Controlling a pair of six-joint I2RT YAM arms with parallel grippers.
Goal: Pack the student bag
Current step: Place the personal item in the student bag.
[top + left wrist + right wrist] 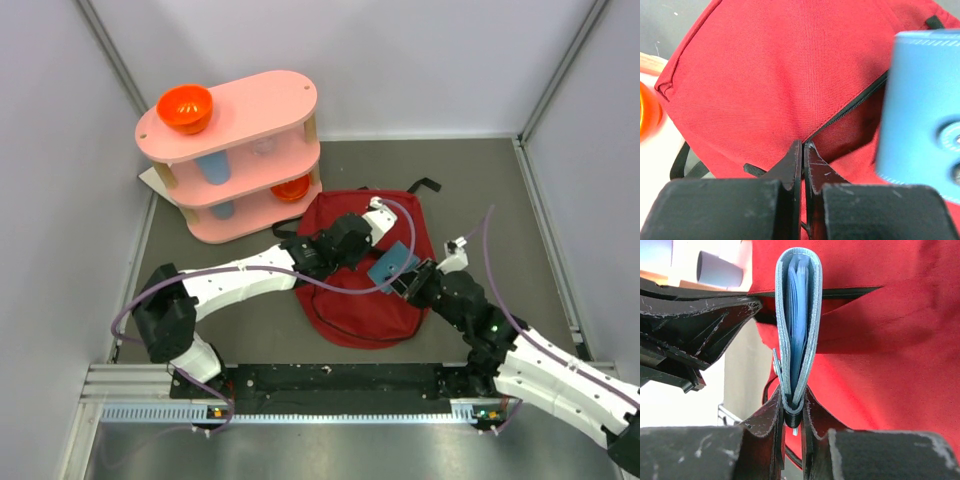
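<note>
The student bag [350,310] is dark red fabric and lies flat in the middle of the table, also filling the left wrist view [765,75] and the right wrist view [890,340]. Its black zip [850,107] gapes a little. My left gripper [368,225] [804,145] is shut at the end of that zip, pinching the bag's edge there. My right gripper [412,278] [792,400] is shut on a blue folded wallet-like case [392,265] [797,330], held upright just above the zip slit. The same case [920,100] shows to the right of my left fingers.
A pink three-tier shelf [230,150] stands at the back left, with an orange bowl [185,108] on top, another orange bowl [290,188] on a lower tier and blue cups [212,165]. A black bag strap [425,185] sticks out behind. Grey walls enclose the table.
</note>
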